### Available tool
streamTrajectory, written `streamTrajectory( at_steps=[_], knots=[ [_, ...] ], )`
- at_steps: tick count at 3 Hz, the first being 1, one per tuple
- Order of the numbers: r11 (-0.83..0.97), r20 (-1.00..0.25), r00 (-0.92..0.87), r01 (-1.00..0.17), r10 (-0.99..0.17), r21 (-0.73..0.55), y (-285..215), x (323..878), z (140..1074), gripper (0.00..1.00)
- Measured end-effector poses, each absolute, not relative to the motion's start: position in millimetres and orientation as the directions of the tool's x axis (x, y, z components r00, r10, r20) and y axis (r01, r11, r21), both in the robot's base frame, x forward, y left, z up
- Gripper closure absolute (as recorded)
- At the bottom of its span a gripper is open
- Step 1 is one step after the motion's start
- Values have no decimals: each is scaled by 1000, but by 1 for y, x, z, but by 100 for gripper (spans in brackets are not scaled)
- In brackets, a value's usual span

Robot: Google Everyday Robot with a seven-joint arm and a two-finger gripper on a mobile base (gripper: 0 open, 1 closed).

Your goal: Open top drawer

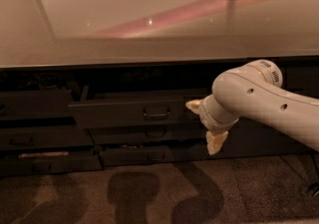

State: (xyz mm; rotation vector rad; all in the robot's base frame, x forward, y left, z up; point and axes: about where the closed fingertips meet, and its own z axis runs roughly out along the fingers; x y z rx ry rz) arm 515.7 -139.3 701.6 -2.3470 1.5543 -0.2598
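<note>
The top drawer [119, 113] is the wide dark grey front under the counter, with a small loop handle [156, 113] at its centre. It stands pulled out a little from the cabinet face, and its left side edge shows. My gripper [205, 124] hangs at the end of the white arm [259, 101], just right of the handle and in front of the drawer's right end. One pale fingertip [193, 104] points left toward the handle, the other points down. The fingers stand apart and hold nothing.
A pale glossy countertop [149, 24] overhangs the drawers. Shorter drawer fronts [155, 132] with like handles sit below, and more dark fronts [30, 141] lie at the left. Brown carpet [149, 193] with shadows covers the floor.
</note>
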Motion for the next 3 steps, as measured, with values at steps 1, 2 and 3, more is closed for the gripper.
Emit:
streamTrajectory(
  at_steps=[1,2,3],
  knots=[
    [-361,-21,394,-862,-919,-355,-139,516,702,0],
    [-361,-21,394,-862,-919,-355,-139,516,702,19],
    [-361,-21,394,-862,-919,-355,-139,516,702,43]
  ],
)
